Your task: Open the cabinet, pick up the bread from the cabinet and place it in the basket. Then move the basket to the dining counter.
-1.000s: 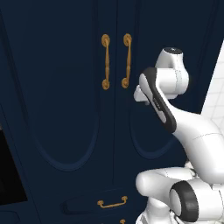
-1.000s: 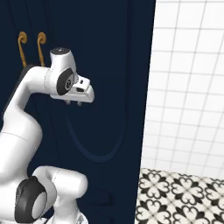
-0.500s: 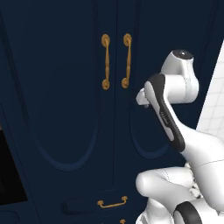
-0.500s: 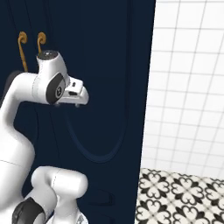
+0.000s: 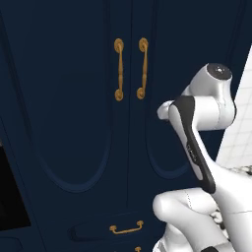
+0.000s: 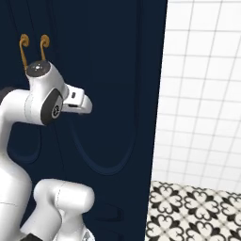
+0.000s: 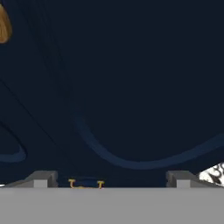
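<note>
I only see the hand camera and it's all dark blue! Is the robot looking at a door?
Observer: Yes, the cabinet. Both tall doors are shut, with two long brass handles side by side at the middle.
Operator: Is the robot holding a handle?
Observer: No. The arm's end sits lower than the handles, to their right, apart from them.
Operator: What's the white speckly bit in my corner?
Observer: A black-and-white patterned floor, right of the cabinet, below a white tiled wall.
</note>
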